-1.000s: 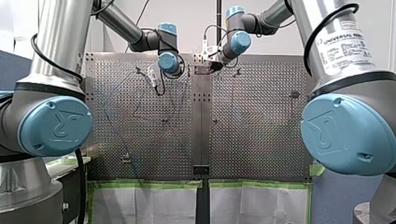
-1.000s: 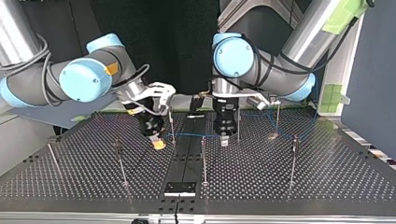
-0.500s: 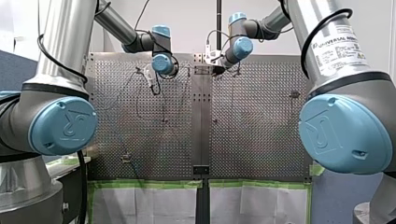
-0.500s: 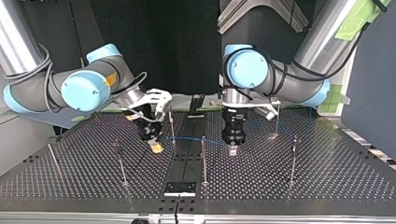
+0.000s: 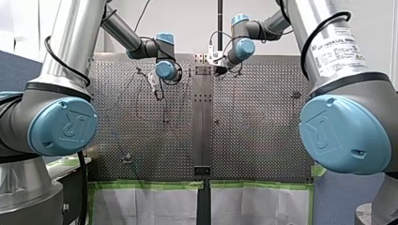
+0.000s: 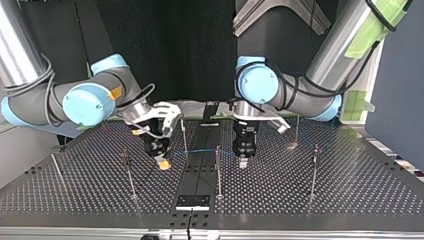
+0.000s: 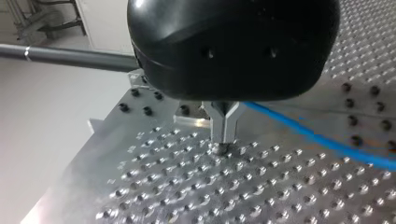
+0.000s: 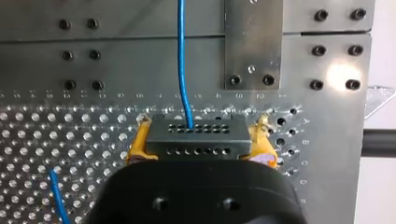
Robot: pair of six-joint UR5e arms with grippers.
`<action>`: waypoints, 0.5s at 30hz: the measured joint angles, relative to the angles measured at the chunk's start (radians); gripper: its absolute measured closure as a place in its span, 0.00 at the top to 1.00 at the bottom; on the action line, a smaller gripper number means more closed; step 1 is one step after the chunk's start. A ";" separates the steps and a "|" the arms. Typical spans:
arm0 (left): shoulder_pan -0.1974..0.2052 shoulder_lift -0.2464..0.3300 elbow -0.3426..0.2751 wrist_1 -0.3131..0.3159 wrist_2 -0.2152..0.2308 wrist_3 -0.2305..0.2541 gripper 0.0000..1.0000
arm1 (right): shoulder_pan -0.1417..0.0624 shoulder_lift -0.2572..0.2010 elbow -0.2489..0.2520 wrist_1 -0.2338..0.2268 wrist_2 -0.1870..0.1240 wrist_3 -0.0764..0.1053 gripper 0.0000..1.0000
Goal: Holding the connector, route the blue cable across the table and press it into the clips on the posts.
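Observation:
In the right wrist view my right gripper [image 8: 198,135] is shut on the connector [image 8: 198,137], a dark grey block with rows of holes, gripped between yellow pads [image 8: 137,144]. The blue cable [image 8: 182,60] leaves the connector and runs straight ahead. The top view shows that gripper [image 6: 161,162] low over the table at the left. From there the cable [image 6: 200,151] passes a thin post [image 6: 184,135] toward my left gripper [image 6: 242,161]. My left gripper's metal fingers [image 7: 224,135] are shut, tips just above the perforated table. The cable [image 7: 317,137] passes close behind them.
Several thin posts stand on the perforated table [image 6: 300,200], among them one at the middle [image 6: 217,170], one at the top view's left [image 6: 127,175] and one at its right [image 6: 314,170]. A small black plate [image 6: 192,201] sits at the near edge.
In the top view both grippers have come lower and nearer the camera. My right gripper, with the connector, drifted toward the view's left. My left gripper swung right, then back toward the middle.

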 joint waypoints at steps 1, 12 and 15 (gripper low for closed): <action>0.003 -0.005 0.008 -0.004 -0.002 0.001 0.02 | -0.002 0.003 -0.004 0.000 0.000 0.000 0.00; 0.021 -0.066 0.090 -0.027 -0.002 0.010 0.02 | -0.029 0.045 -0.051 0.000 0.000 0.000 0.00; 0.026 -0.069 0.105 -0.028 0.003 0.010 0.02 | -0.034 0.057 -0.064 0.000 0.000 0.000 0.00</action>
